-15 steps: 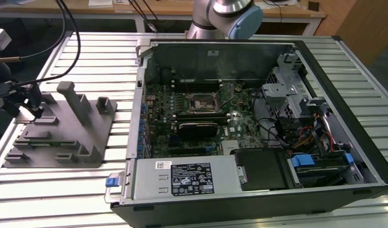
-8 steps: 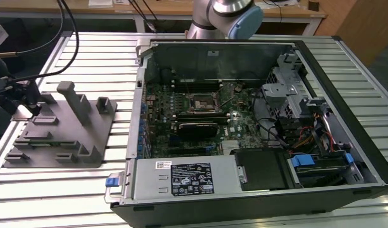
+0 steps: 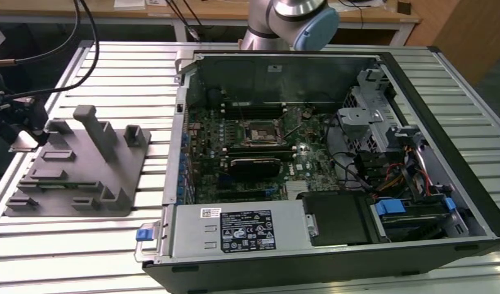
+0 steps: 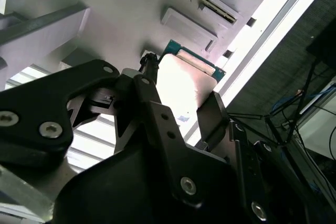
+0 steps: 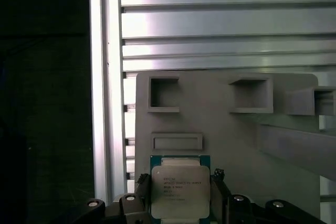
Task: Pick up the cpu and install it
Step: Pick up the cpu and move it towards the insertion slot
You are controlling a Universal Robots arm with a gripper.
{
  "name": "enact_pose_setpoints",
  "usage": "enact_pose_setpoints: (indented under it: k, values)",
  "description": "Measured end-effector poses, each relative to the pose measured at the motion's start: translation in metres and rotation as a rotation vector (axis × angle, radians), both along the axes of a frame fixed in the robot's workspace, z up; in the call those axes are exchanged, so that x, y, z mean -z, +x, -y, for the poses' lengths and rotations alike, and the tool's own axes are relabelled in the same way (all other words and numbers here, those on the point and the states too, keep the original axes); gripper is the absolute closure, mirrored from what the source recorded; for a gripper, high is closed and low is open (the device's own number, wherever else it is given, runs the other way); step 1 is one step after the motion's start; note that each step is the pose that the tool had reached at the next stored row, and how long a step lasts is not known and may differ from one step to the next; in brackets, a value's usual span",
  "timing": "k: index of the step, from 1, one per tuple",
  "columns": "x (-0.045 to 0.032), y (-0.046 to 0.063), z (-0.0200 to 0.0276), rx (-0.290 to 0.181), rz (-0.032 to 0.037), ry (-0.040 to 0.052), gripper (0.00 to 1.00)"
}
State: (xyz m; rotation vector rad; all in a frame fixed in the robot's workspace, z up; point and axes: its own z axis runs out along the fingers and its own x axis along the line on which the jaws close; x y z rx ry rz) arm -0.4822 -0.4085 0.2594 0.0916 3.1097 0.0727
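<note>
The cpu (image 5: 180, 190) is a small square chip with a silver top and a thin green rim. It is held in the air near the edge of the grey slotted holder (image 5: 226, 135), and the second wrist view shows the cpu (image 4: 185, 85) from below, brightly lit. My gripper (image 5: 180, 192) has one black finger against each side of the chip and looks shut on it. In the exterior view the gripper (image 3: 21, 125) is at the far left, over the holder's (image 3: 78, 171) left corner. The open black socket frame (image 3: 258, 133) sits mid-motherboard inside the case.
The open computer case (image 3: 332, 257) lies on its side on the exterior view's right, with drive cages, cables and a power supply (image 3: 242, 229) inside. The holder has one tall upright post (image 3: 98, 131). A ribbed metal table (image 3: 70, 257) carries everything. Black cables (image 3: 86, 37) hang at the left.
</note>
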Motion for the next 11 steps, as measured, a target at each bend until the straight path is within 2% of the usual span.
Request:
enact_pose_setpoints:
  k: [11]
  values:
    - [-0.0195,0.0,0.0,0.0,0.0001,0.0001,0.46]
